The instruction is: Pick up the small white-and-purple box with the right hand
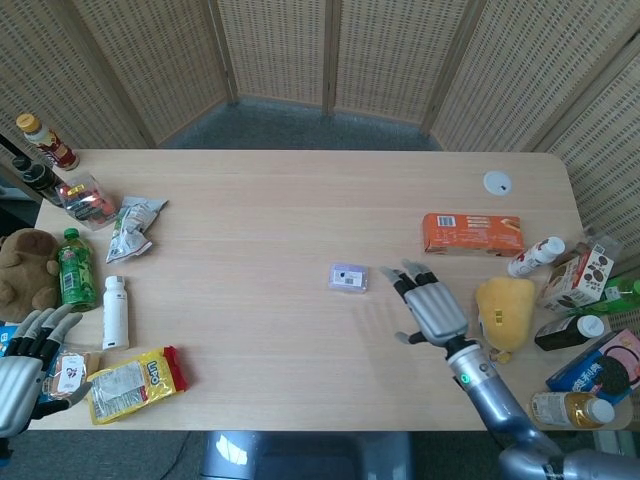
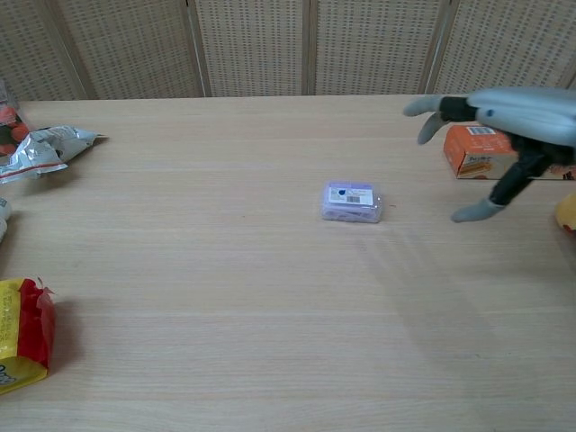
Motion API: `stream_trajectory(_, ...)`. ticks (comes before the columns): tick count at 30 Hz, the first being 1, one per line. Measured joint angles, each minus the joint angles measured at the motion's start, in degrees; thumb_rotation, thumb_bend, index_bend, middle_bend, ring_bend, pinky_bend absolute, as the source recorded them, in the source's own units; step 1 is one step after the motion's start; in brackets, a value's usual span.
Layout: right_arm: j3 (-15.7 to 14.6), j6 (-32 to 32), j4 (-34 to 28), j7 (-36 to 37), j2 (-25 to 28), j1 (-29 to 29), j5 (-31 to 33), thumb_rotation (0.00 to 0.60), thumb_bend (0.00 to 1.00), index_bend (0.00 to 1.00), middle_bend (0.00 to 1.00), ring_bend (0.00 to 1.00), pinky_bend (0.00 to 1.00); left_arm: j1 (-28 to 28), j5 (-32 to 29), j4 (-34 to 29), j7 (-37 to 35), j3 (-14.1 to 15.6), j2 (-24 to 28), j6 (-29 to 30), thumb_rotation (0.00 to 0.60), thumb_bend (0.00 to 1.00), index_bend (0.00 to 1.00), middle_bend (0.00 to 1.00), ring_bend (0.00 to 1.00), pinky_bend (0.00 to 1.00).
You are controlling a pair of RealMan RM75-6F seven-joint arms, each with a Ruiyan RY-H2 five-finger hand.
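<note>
the small white-and-purple box (image 1: 349, 277) lies flat near the middle of the table (image 1: 300, 200), label up, with bare wood all round it. nothing touches it. the right hand (image 1: 432, 308) hangs above the tabletop just to the box's right, palm down, fingers spread and empty, the fingertips (image 1: 388, 273) pointing toward the box but apart from it. in the chest view the same hand (image 2: 504, 121) reaches in from the right edge, held above the wood, thumb hanging down, partly covering the orange carton (image 2: 475, 153) behind it. a yellow plush toy (image 1: 505, 310) sits just beside the right forearm. further right, bottles and snack packs crowd the table's edge.

the left hand (image 1: 28, 362) hovers at the near left corner, fingers loose and apart, holding nothing. close by it lie a yellow and red snack bag (image 1: 135, 381), a white bottle (image 1: 115, 312) and a green bottle (image 1: 74, 270). a silvery crumpled pouch (image 1: 132, 227) lies further back on that side.
</note>
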Motion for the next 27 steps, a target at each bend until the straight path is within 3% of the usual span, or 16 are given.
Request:
stream_trajectory(5,2.72,-4.35,4.84,-0.62,-4.91,5.00,4.24,0.600,0.15,0.01,0.40,0.25,0.27,0.08,-0.76,0.53,-0.55,-0.11,0.00,-0.08,0.600,0.23,0.11,0.07,0.00,0.00)
stream_trajectory(10,3.85,-7.62,9.29,-2.03,-8.93,8.71,8.95,0.600,0.14,0.00,0.27,0.11,0.26,-0.13,-1.23,1.13,-1.08,-0.24,-0.35,-0.53,0.600,0.23,0.11,0.07,0.00,0.00)
stream_trajectory(14,4.25,-9.70,12.87,-2.55,-11.73,10.84,12.13,0.600,0.14,0.00,0.21,0.05,0.24,-0.35,-1.48,1.49,-1.46,-0.39,-0.51,-0.80,0.600,0.23,0.11,0.07,0.00,0.00)
stream_trajectory(27,6.29,-15.68,27.88,-1.08,-20.55,17.89,17.37,0.600,0.14,0.00,0.20,0.04,0.23,-0.73,-2.28,2.10,-1.98,-0.67,-0.74,-1.34,0.600,0.23,0.11,0.07,0.00,0.00)
